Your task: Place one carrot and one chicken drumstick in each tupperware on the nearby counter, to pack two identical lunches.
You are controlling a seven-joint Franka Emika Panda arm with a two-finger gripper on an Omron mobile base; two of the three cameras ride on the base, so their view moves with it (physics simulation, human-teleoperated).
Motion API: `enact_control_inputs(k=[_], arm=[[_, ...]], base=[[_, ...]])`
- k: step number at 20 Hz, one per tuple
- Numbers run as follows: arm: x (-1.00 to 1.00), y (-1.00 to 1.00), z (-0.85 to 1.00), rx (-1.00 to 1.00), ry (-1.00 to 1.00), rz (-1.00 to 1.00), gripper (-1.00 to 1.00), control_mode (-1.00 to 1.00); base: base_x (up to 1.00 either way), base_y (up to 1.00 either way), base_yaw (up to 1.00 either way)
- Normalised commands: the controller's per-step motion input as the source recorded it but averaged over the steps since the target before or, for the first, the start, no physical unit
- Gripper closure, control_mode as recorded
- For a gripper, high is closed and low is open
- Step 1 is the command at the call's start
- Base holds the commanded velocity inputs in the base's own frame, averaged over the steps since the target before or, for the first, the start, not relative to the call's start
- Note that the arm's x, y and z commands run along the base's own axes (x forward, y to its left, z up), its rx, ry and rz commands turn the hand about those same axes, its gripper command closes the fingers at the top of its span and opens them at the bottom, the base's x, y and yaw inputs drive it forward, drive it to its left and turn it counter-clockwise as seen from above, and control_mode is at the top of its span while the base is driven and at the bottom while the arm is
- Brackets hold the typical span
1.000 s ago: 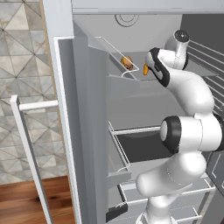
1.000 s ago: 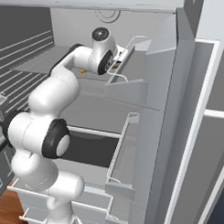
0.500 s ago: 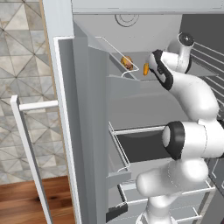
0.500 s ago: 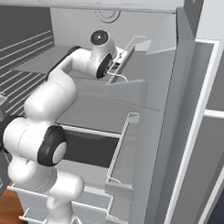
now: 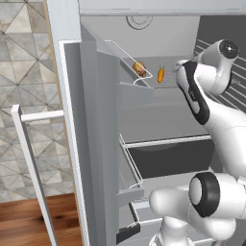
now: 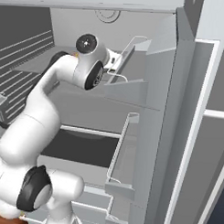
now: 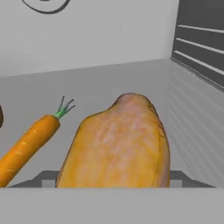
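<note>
Food is not packed yet, as far as I can judge: a carrot (image 7: 26,146) lies on the fridge shelf (image 7: 109,78) at 9 o'clock of a drumstick (image 7: 118,144). Arm reaches high into the fridge. I cannot tell if the gripper holds the drumstick.

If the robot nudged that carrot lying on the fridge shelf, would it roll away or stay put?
The carrot looks round and tapered, lying flat on a smooth grey shelf, so it would probably roll, likely curving toward its thin end. It looks stiff, not floppy. The chicken drumstick beside it might stop it.
</note>
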Motion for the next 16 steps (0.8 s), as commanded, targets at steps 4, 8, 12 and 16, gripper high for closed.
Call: enact_control_inputs(k=[4,8,12,16], arm=[[-1.0,0.07,0.41,-0.01,0.0,0.13,1.0,-1.0],[-1.0,0.35,0.1,-0.06,0.0,0.21,1.0,-1.0],[-1.0,0.64,-0.13,-0.12,0.01,0.2,1.0,-1.0],[-1.0,0.59,-0.36,-0.14,0.01,0.19,1.0,-1.0]], base=[[0.0,0.0,0.0],[0.0,0.0,0.0],[0.0,0.0,0.0],[0.0,0.0,0.0]])
